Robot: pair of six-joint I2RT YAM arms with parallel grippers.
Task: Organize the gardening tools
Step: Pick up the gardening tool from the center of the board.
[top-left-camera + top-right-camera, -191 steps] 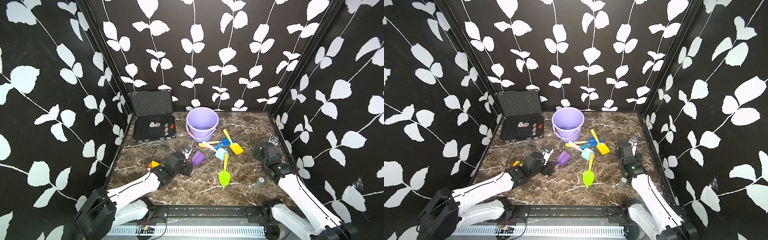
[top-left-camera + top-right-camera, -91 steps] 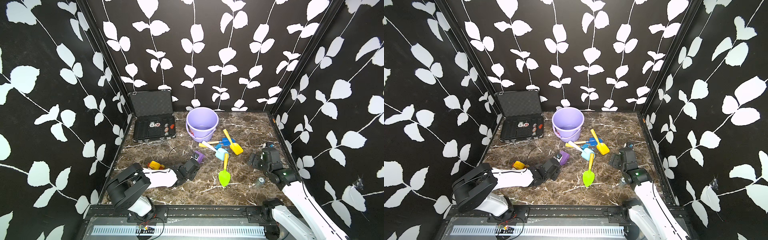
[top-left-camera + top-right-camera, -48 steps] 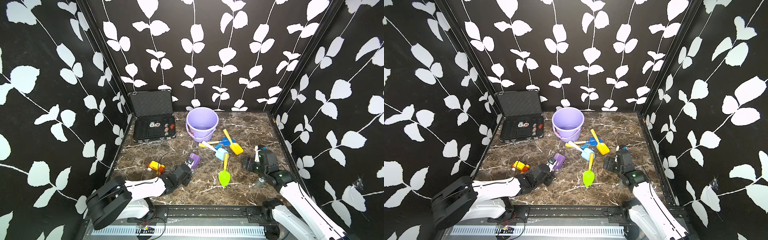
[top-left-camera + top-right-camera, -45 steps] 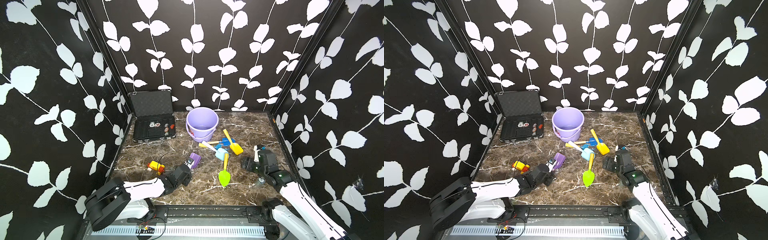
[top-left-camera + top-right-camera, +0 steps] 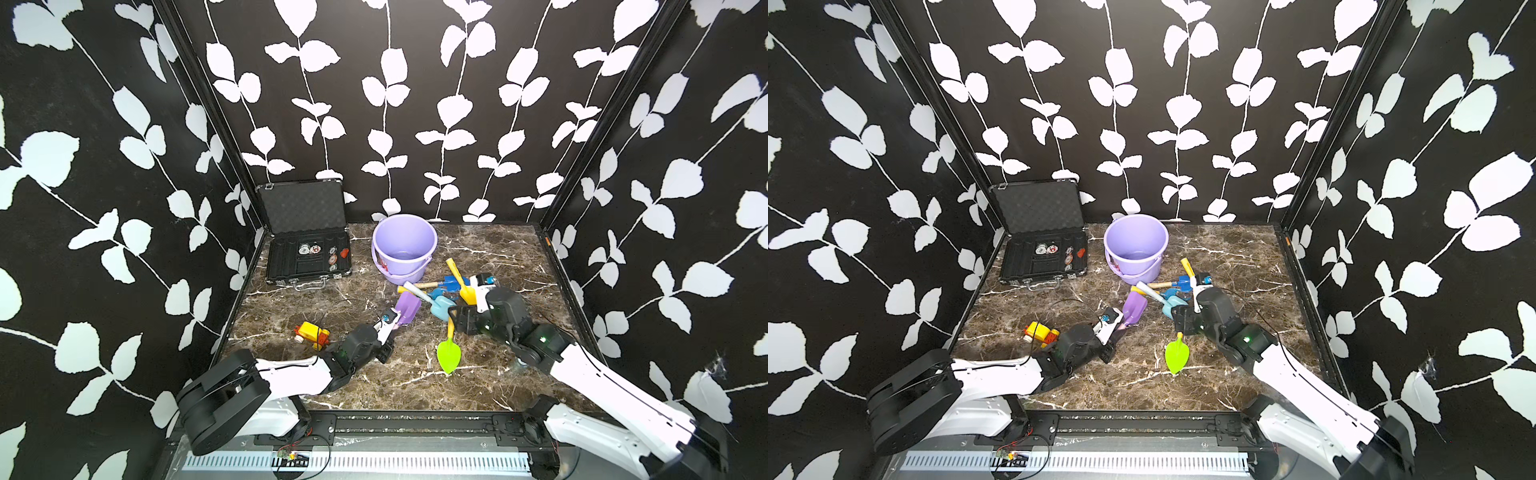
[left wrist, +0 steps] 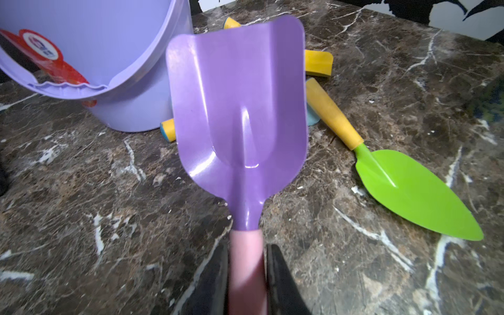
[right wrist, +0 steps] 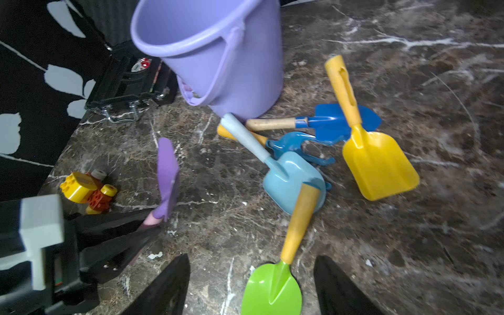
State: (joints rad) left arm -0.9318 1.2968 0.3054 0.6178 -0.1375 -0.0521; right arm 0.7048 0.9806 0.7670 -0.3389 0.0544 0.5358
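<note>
My left end effector (image 6: 246,261) pinches the purple scoop (image 6: 237,109), likely light and stiff, by its pink handle (image 6: 245,245); my right end effector (image 7: 252,261) hangs spread over the green trowel (image 7: 272,291).

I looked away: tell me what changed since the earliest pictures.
The right gripper swung inward to the lime trowel; its fingers now hang above it, open. The left arm folded back; the left gripper has closed on the purple scoop. The bucket, toy vehicle and other tools stayed put.
</note>
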